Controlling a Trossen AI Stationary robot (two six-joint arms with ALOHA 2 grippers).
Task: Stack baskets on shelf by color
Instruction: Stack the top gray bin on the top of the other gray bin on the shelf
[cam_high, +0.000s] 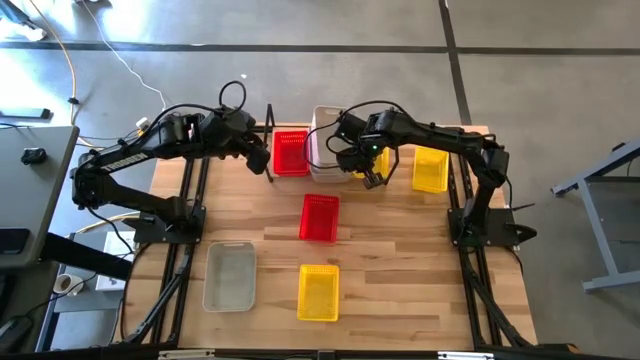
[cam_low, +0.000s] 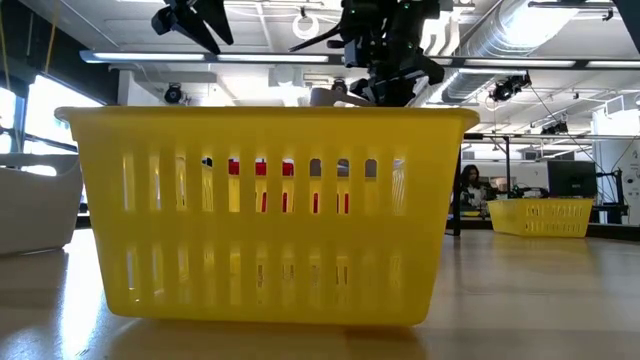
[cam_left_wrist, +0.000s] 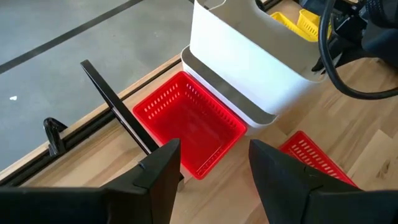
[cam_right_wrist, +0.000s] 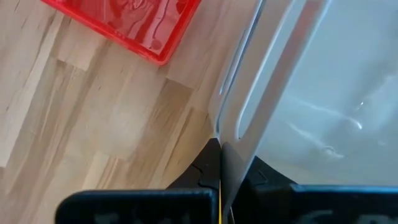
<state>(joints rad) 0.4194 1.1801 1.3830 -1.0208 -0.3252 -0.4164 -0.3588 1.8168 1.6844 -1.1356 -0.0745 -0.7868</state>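
Two clear-grey baskets sit at the table's far edge, the upper one (cam_left_wrist: 249, 43) tilted in the lower one (cam_left_wrist: 231, 98). My right gripper (cam_high: 372, 178) is shut on the upper basket at its near right side. Left of them a red basket (cam_high: 290, 153) rests flat on the wood beside a black rod (cam_left_wrist: 115, 106) of the shelf. My left gripper (cam_left_wrist: 214, 174) hangs part open to the left of the red basket and touches nothing. Another red basket (cam_high: 319, 217) lies at mid-table. My right gripper pinches the upper clear-grey basket's thin wall at the rim (cam_right_wrist: 239, 121) between its two shut fingers. The fingers come from above, pointing steeply down. The basket sits tilted, its lower part inside the clear-grey basket below it.
A yellow basket (cam_high: 430, 168) stands at the far right, with another partly under my right arm (cam_high: 382, 160). Near the front edge lie a clear-grey basket (cam_high: 230, 275) and a yellow one (cam_high: 318, 292), which fills the low view (cam_low: 265, 215).
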